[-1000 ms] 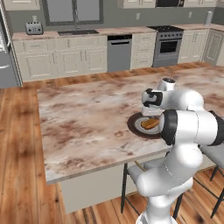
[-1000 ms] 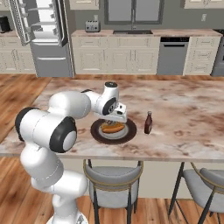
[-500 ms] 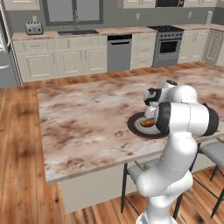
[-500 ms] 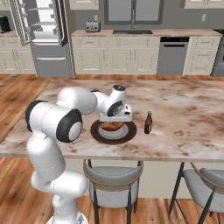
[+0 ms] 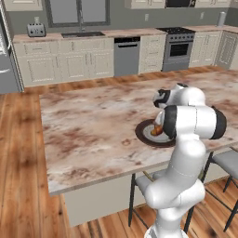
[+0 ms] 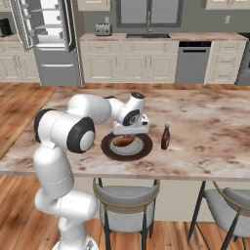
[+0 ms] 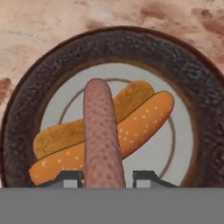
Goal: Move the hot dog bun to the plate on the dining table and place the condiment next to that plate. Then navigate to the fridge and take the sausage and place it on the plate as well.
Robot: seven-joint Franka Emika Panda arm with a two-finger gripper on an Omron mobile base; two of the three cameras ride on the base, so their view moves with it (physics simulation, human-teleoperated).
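Observation:
On the dining table (image 5: 93,125) (image 6: 205,117) sits the dark-rimmed plate (image 7: 131,41) (image 6: 110,149) (image 5: 142,132). The tan-orange hot dog bun (image 7: 144,118) (image 6: 122,141) lies across its pale centre. The reddish sausage (image 7: 100,131) rests over the bun and runs down between my fingertips. My gripper (image 7: 108,178) (image 6: 129,132) hangs just above the plate, jaws slightly open, with a small gap showing beside the sausage. The dark condiment (image 6: 166,137) bottle stands upright on the table just right of the plate. The fridge (image 6: 49,39) stands with its doors open at the back left.
Two grey stools (image 6: 124,195) (image 6: 229,205) are tucked under the table's near edge. Cream cabinets, a dishwasher (image 5: 126,56) and a stove (image 5: 179,46) line the far wall. Wooden floor lies between table and cabinets.
My arm has swung its elbow round toward the plate while the hand stayed above it. The jaws have parted a little around the sausage.

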